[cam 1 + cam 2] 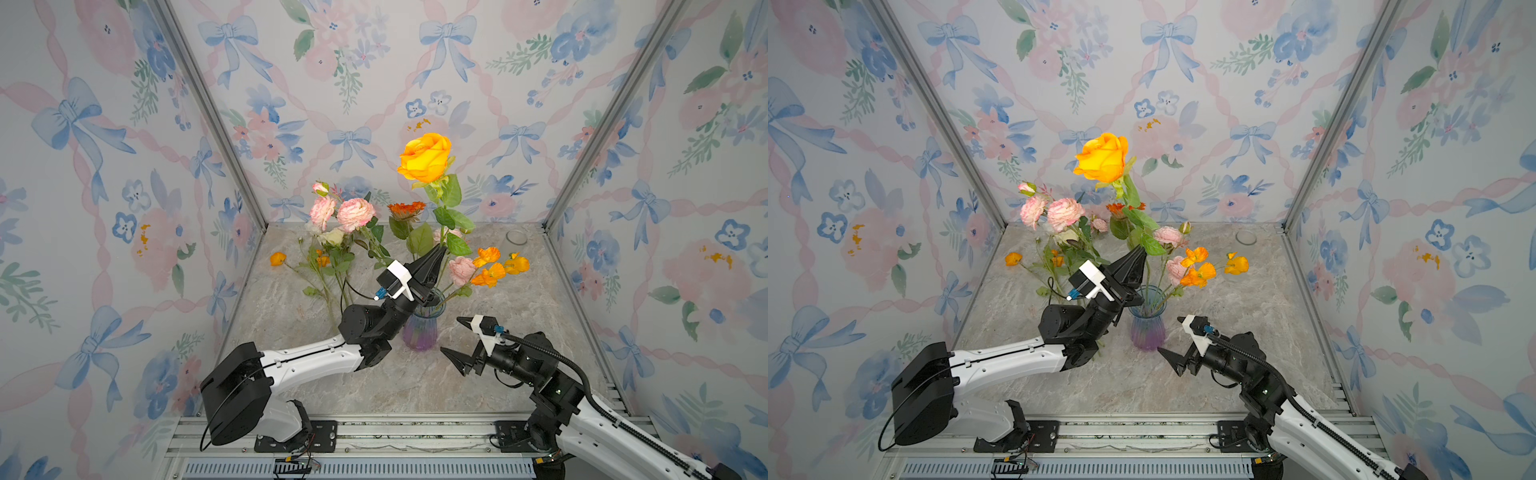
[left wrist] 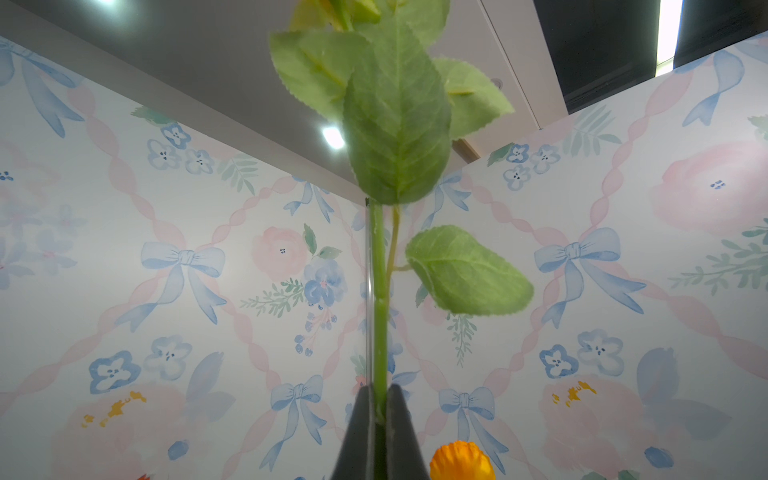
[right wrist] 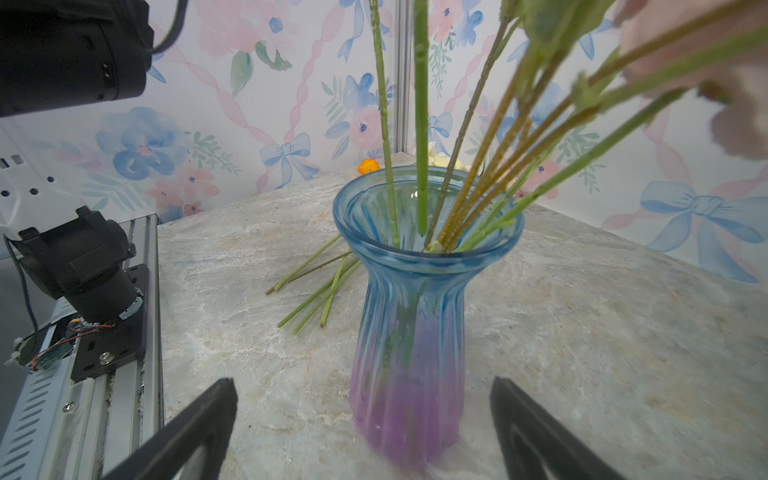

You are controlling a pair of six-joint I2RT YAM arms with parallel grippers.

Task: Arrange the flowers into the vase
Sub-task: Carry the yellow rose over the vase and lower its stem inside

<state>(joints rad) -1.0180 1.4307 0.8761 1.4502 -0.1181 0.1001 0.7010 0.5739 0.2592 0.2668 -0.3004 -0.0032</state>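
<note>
A blue-to-purple glass vase stands mid-table and holds several flowers: orange poppies and a pink bloom lean right. My left gripper is shut on the green stem of a tall orange rose, held upright over the vase. The stem's lower end hangs inside the vase mouth. My right gripper stands open just right of the vase base, holding nothing. More flowers, pink ruffled, lean left in the vase, and a cream one lies on the table behind the left arm.
A small orange bloom lies at the far left of the marble table. Loose stems rest on the table beside the vase. A small glass dish sits at the back right corner. Papered walls enclose three sides.
</note>
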